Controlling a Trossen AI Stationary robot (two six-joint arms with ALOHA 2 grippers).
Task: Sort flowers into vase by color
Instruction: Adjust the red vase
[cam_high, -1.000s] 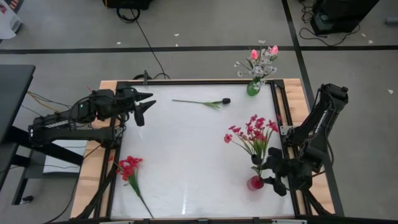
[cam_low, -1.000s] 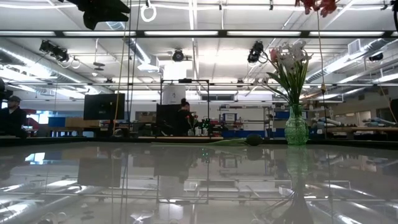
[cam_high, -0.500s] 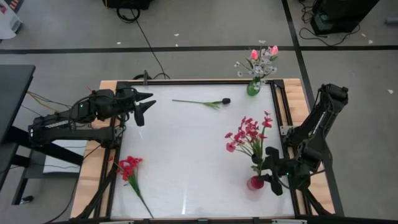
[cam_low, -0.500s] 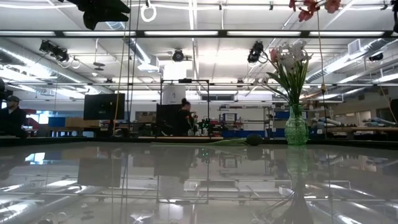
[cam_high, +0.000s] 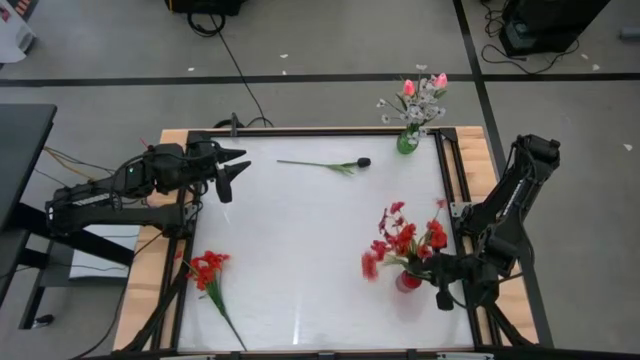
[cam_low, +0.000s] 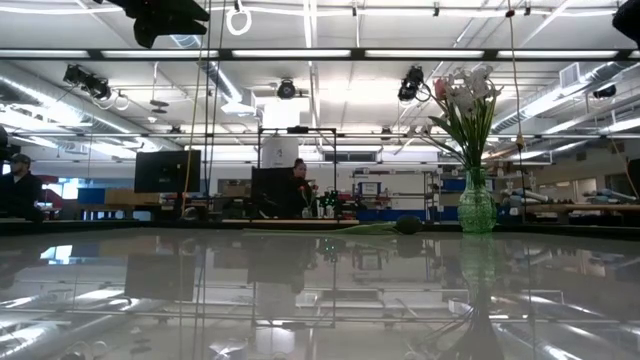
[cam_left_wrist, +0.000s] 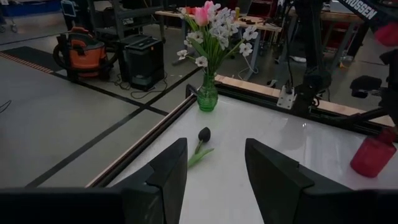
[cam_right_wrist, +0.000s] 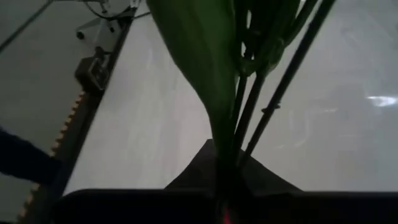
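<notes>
The right pincer (cam_high: 441, 283) has just snapped shut on the stems of the red flowers (cam_high: 405, 240), which now stand lower in the red vase (cam_high: 407, 281) near the tabletop's (cam_high: 300, 250) right edge, so that bunch looks nearly sorted, while the left pincer (cam_high: 232, 172) waits, partly open.

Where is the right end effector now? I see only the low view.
Observer: It is beside the small red vase near the table's right edge, shut on the green stems of the red artificial flowers standing there; see the right end effector.
Operator: Which flowers are not yet sorted?
Observer: A second red flower bunch lies flat near the table's left edge.
Operator: And the left arm?
Observer: The left end effector hovers open over the far left corner.
</notes>
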